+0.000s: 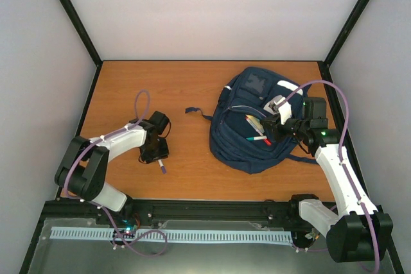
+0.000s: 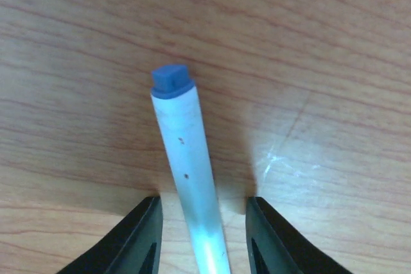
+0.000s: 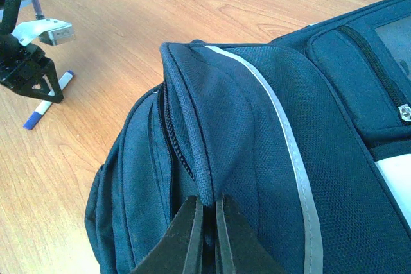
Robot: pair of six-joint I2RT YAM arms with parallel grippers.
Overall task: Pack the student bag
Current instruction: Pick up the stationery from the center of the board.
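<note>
a white marker (image 1: 162, 167) is lying flat on the left half of the orange-brown wooden table (image 1: 192, 88), its blue end pointing toward the near edge. over on the right, a small bunch of pens (image 1: 257, 131) is fanning out, one showing a green tip and one a red. plain white walls (image 1: 218, 11) are closing in three sides, and a pale slotted strip (image 1: 192, 235) is running along the near edge.

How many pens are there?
At least 4 visible: a white, blue-capped pen on the wooden table at the left claw; at least three pens poking from the navy fabric backpack. Others may hide inside.
</note>
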